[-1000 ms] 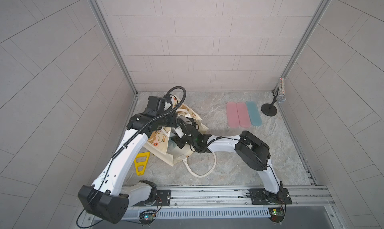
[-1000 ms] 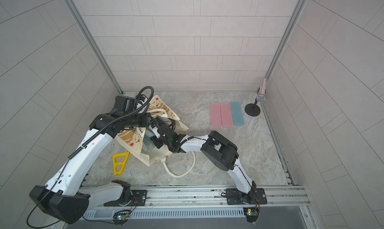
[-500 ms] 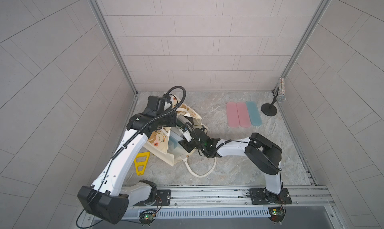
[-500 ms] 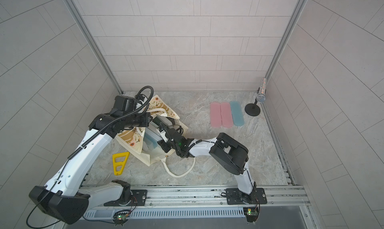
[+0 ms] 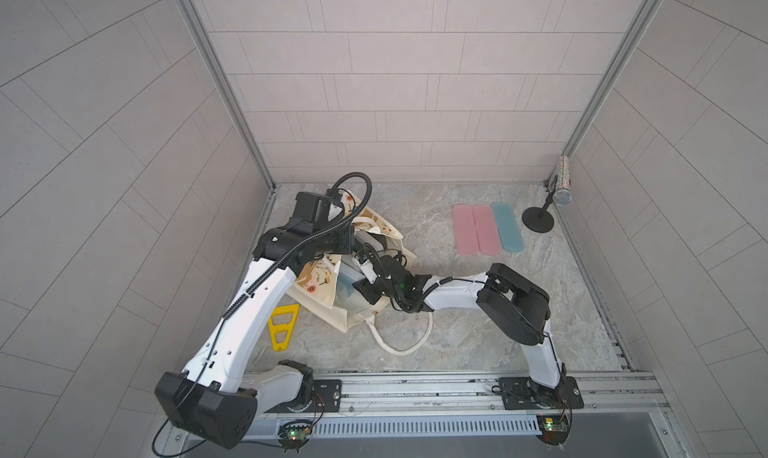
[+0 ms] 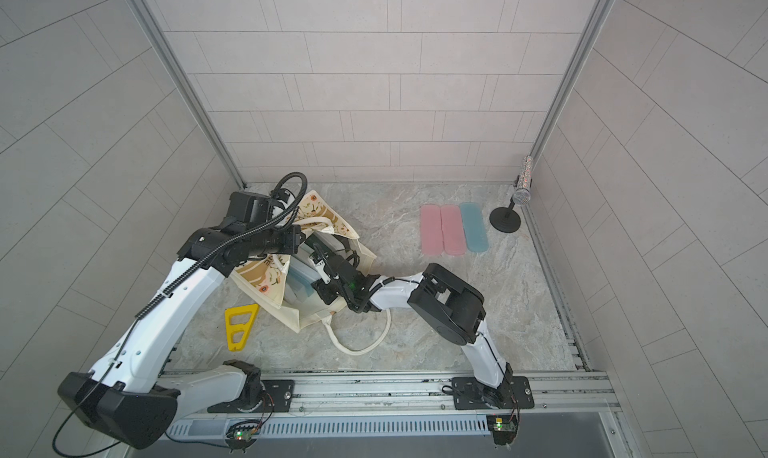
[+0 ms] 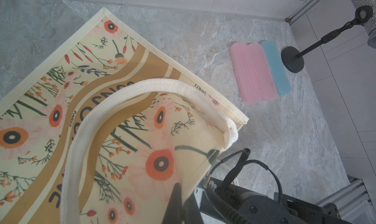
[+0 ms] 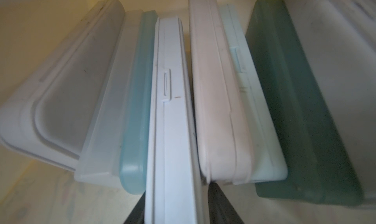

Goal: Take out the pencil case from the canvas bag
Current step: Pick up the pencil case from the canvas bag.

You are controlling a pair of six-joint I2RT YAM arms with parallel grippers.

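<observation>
- The left gripper [image 7: 180, 192] is closed tight, pinching the rim fabric of the canvas bag [image 5: 318, 283] beside its white handle [image 7: 130, 90].
- The bag lies on its side on the grey floor [image 5: 457, 318], mouth facing the right arm.
- The right gripper [image 8: 177, 192] reaches inside, jaws narrow. One dark finger [image 8: 218, 204] sits against each long edge of the white pencil case [image 8: 171, 131].
- That case stands on edge inside the bag, between a blue case [image 8: 138, 90] and a pale pink case [image 8: 215, 90].
</observation>
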